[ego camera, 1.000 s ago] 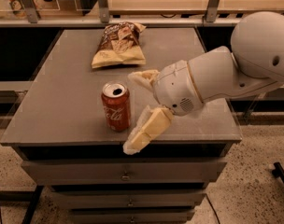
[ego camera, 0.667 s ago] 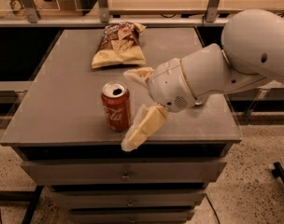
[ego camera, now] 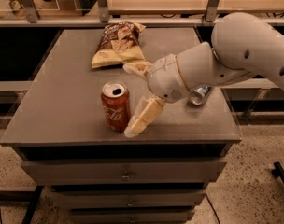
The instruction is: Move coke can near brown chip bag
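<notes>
The coke can (ego camera: 116, 106), red with white script and a silver top, stands upright near the front of the grey cabinet top (ego camera: 62, 101). The brown chip bag (ego camera: 117, 45) lies flat at the back of the top, well beyond the can. My gripper (ego camera: 133, 99) is open just to the right of the can, its cream fingers spread wide: one fingertip (ego camera: 141, 117) is low beside the can's base, the other (ego camera: 135, 68) is up behind the can. Nothing is held.
A slim silver can (ego camera: 200, 95) lies on its side at the right, partly hidden behind my arm (ego camera: 226, 59). The cabinet's front edge is close below the coke can. A shelf rail runs behind the cabinet.
My arm and gripper have shifted left, bringing the open fingers closer to the coke can. The can and the bag have not moved.
</notes>
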